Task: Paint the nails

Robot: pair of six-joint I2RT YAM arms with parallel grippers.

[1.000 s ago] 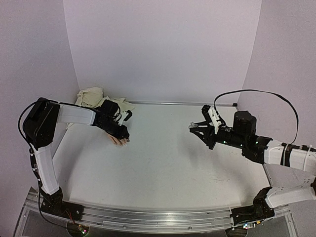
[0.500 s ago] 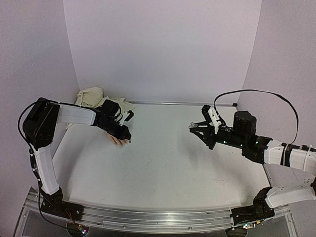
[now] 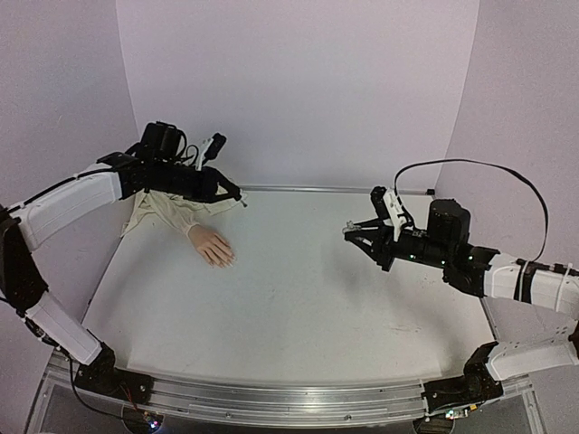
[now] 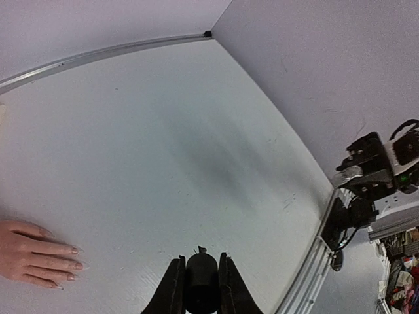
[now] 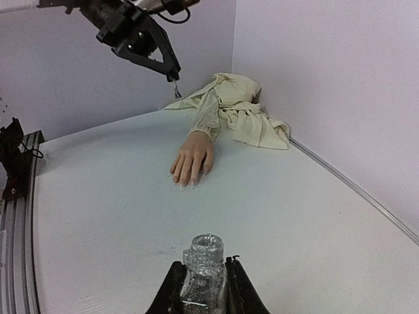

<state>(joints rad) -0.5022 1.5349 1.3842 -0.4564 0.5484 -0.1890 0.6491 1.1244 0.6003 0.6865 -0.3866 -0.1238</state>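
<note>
The mannequin hand (image 3: 213, 246) lies palm down on the white table, its cream sleeve (image 3: 166, 204) bunched toward the back left corner. Its nails (image 5: 185, 184) point toward the right arm; they also show in the left wrist view (image 4: 75, 258). My left gripper (image 3: 235, 195) hovers above and behind the hand, shut on a black brush cap (image 4: 201, 282) with the brush tip poking out. My right gripper (image 3: 353, 233) is shut on an open glittery polish bottle (image 5: 204, 265), held above the table at the right. The left gripper (image 5: 165, 68) also shows in the right wrist view.
Lilac walls close the back and both sides. A metal strip (image 3: 335, 189) runs along the back wall's foot. An aluminium rail (image 3: 271, 398) spans the near edge. The right arm's black cable (image 3: 470, 167) loops above it.
My left arm has lifted off the mannequin hand and swung up and back toward the wall, uncovering the hand. The right arm has barely moved.
</note>
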